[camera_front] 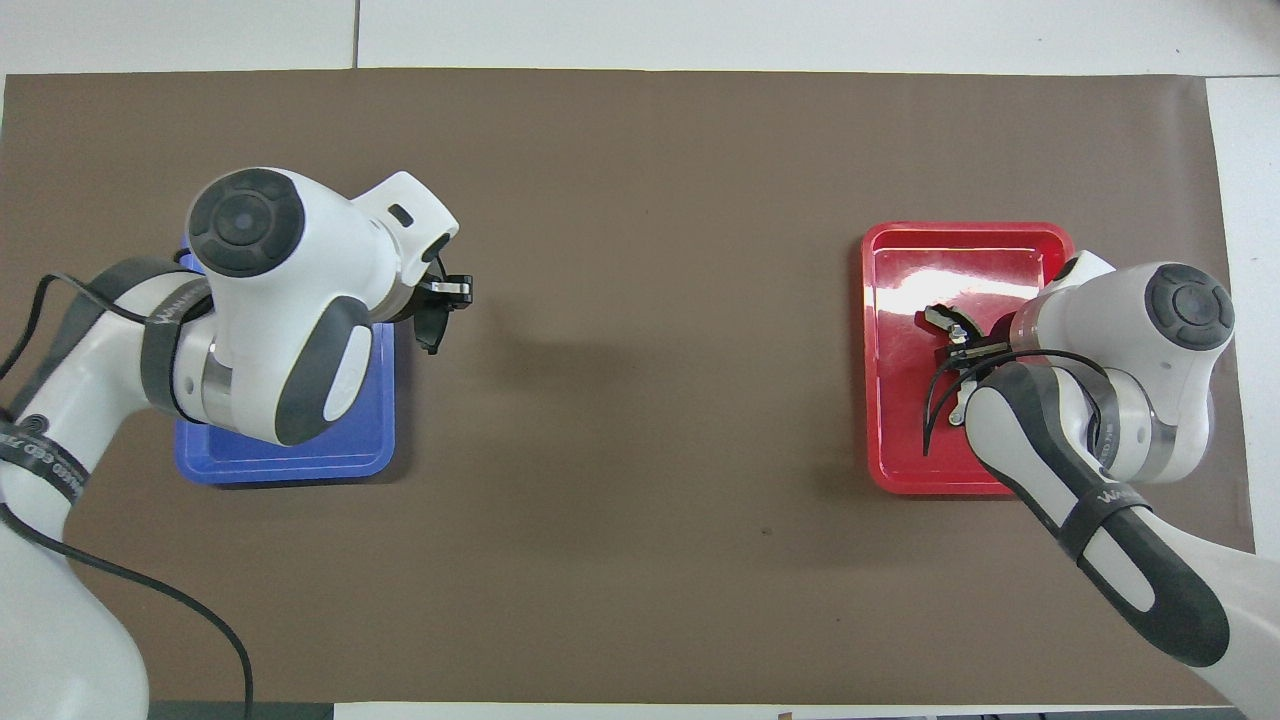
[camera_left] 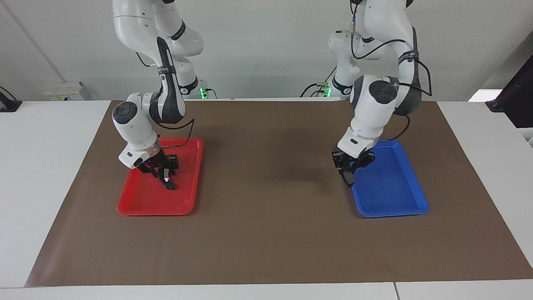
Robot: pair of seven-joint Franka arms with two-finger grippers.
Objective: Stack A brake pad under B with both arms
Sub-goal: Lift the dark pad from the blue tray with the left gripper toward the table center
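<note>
My left gripper (camera_left: pixel 349 166) hangs over the blue tray's (camera_left: pixel 395 196) edge toward the table's middle. It is shut on the A brake pad (camera_left: pixel 348 178), a short plain dark piece that hangs below the fingers well above the mat. In the overhead view the left gripper (camera_front: pixel 443 300) and the pad (camera_front: pixel 431 333) show beside the blue tray (camera_front: pixel 300 462). My right gripper (camera_left: pixel 163 173) is low in the red tray (camera_left: pixel 141 205), closing on B (camera_left: pixel 168 183), a dark piece with a shiny spot whose lower end is at the tray floor. In the overhead view my right gripper (camera_front: pixel 950 335) covers most of B.
Both trays stand on a brown mat (camera_left: pixel 266 216) that covers the table, the red one (camera_front: pixel 900 440) toward the right arm's end, the blue one toward the left arm's end. Bare mat lies between the trays. Black cables loop from both wrists.
</note>
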